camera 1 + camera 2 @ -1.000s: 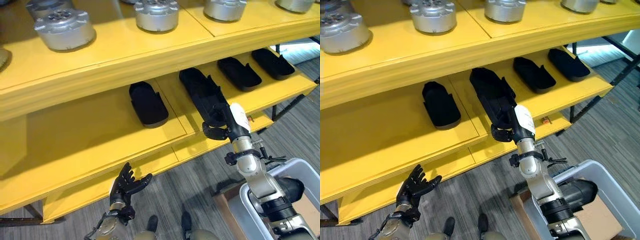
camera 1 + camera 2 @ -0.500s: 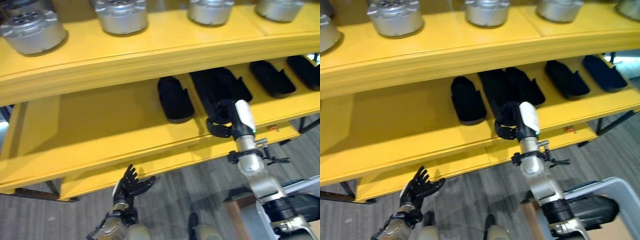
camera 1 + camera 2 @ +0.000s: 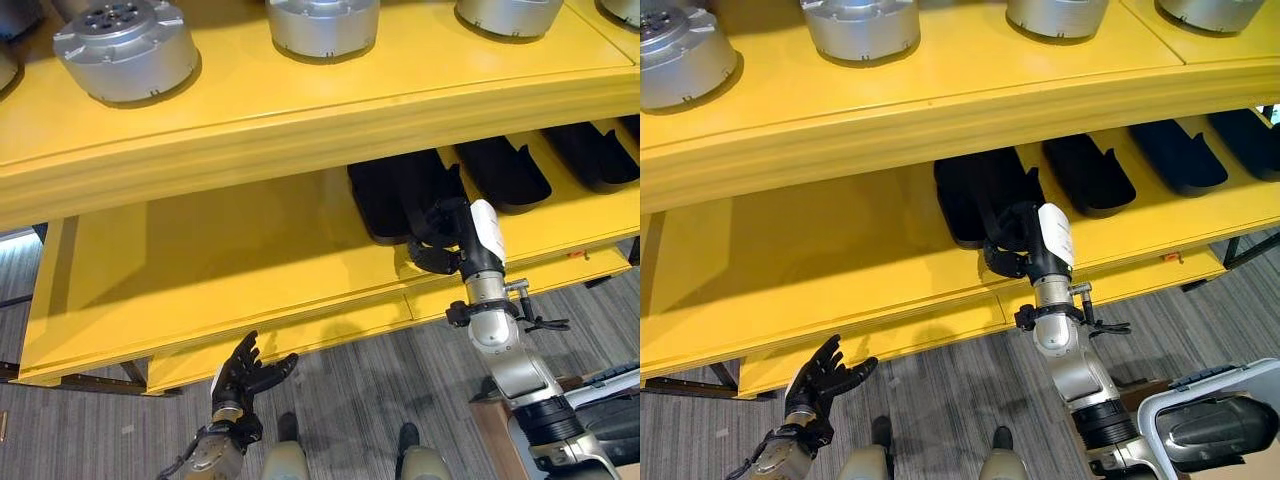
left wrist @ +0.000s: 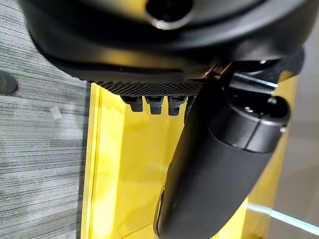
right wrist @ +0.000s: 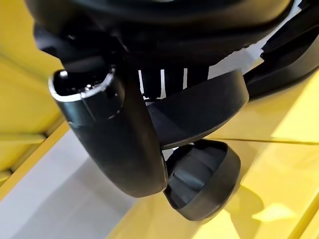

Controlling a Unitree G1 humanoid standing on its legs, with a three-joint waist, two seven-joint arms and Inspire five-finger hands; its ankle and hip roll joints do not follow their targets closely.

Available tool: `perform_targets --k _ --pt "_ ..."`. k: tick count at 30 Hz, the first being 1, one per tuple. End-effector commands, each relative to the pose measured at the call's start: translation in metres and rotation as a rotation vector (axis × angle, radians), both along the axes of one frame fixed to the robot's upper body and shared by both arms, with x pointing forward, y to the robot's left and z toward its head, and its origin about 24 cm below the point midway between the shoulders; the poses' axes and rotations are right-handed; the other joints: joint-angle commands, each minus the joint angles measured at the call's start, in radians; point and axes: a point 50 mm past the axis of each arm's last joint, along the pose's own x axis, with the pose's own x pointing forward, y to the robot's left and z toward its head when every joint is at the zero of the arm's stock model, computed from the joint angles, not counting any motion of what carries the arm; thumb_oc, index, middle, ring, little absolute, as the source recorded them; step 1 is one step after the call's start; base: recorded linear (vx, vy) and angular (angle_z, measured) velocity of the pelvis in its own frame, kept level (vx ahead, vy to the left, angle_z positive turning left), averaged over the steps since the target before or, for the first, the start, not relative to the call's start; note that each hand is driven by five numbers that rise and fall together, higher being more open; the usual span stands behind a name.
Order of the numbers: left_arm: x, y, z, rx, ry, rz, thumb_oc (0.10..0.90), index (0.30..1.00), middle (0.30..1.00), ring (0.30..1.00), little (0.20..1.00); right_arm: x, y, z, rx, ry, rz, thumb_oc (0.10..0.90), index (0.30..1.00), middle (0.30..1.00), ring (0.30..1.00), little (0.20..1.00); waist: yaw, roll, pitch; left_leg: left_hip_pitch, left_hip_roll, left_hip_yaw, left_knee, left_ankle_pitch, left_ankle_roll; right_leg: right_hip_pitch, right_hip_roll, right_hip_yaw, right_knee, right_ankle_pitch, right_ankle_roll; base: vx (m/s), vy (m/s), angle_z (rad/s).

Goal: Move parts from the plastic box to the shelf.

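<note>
Right hand (image 3: 438, 240) is curled round a long black moulded plastic part (image 3: 1002, 198), holding its near end over the lower board of the yellow wooden shelf (image 3: 230, 260). A second black part (image 3: 378, 197) sits touching it on the hand's left, with more further right. To place well: lower it flat, keep it parallel to that neighbour, then release. Left hand (image 3: 818, 383) hangs low with fingers spread, empty.

Silver-grey jointed right forearm with black collars; dark right hand (image 3: 437, 238) bearing a white cover on its back. Left hand (image 3: 240, 375) dark, with ribbed black fingers.
</note>
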Motion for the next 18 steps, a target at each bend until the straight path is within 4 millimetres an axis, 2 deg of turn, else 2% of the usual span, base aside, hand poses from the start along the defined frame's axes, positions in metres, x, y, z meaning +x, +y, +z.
perform_targets --k 1,3,7,9,11,13,17,18 --pt "0.019 0.008 0.04 0.061 -0.232 -0.024 0.9 1.0 1.0 1.0 1.0 -0.008 0.002 0.073 -0.015 -0.37 0.033 0.4 0.3 0.3 0.3 0.3 -0.003 -0.018 -0.103 -0.032 -0.003 -0.026 0.112 -0.089 0.03 0.015 -0.051 0.037 0.05 -0.033 0.013 0.06 0.125 0.03" --pt "0.019 0.008 0.041 0.063 -0.232 -0.03 0.9 1.0 1.0 1.0 1.0 -0.007 0.004 0.074 -0.017 -0.369 0.042 0.4 0.3 0.3 0.3 0.3 0.0 -0.025 -0.105 -0.034 -0.006 -0.025 0.131 -0.104 0.034 0.02 -0.056 0.038 0.044 -0.028 0.018 0.04 0.088 0.02" --pt "0.019 0.012 0.042 0.086 -0.229 -0.045 0.9 1.0 1.0 1.0 1.0 0.001 0.012 0.077 -0.019 -0.354 0.072 0.4 0.3 0.3 0.3 0.3 0.023 -0.059 -0.109 -0.048 -0.012 -0.027 0.193 -0.146 0.04 0.048 -0.064 0.033 0.028 -0.028 0.023 0.03 0.055 0.01" --pt "0.023 0.013 0.045 0.104 -0.236 -0.069 0.9 1.0 1.0 1.0 1.0 0.018 0.024 0.081 -0.011 -0.321 0.096 0.4 0.3 0.3 0.3 0.3 0.051 -0.078 -0.104 -0.062 -0.014 -0.034 0.232 -0.164 0.04 0.058 -0.066 0.023 0.036 -0.031 0.021 0.0 0.0 0.0" --pt "0.025 0.014 0.046 0.109 -0.241 -0.075 0.9 1.0 1.0 1.0 1.0 0.024 0.029 0.086 -0.021 -0.321 0.108 0.4 0.3 0.3 0.3 0.3 0.058 -0.081 -0.1 -0.07 -0.014 -0.036 0.246 -0.17 0.038 0.057 -0.063 0.022 0.041 -0.035 0.02 0.0 0.0 0.0" --pt "0.027 0.014 0.048 0.115 -0.249 -0.083 0.9 1.0 1.0 1.0 1.0 0.035 0.034 0.094 -0.035 -0.317 0.108 0.4 0.3 0.3 0.3 0.3 0.074 -0.09 -0.098 -0.085 -0.015 -0.042 0.271 -0.179 0.035 0.055 -0.062 0.016 0.053 -0.042 0.017 -0.01 -0.013 0.08" --pt "0.033 0.01 0.051 0.101 -0.262 -0.108 0.9 1.0 1.0 1.0 1.0 0.054 0.051 0.124 -0.053 -0.338 0.131 0.4 0.3 0.3 0.3 0.3 0.104 -0.099 -0.09 -0.132 -0.016 -0.067 0.33 -0.196 0.032 0.035 -0.058 0.004 0.111 -0.066 0.007 -0.02 -0.016 0.2" --pt "0.033 0.01 0.051 0.101 -0.264 -0.108 0.9 1.0 1.0 1.0 1.0 0.055 0.052 0.125 -0.053 -0.339 0.132 0.4 0.3 0.3 0.3 0.3 0.103 -0.098 -0.09 -0.135 -0.016 -0.068 0.333 -0.197 0.032 0.032 -0.058 0.004 0.114 -0.068 0.007 -0.05 -0.015 0.18"
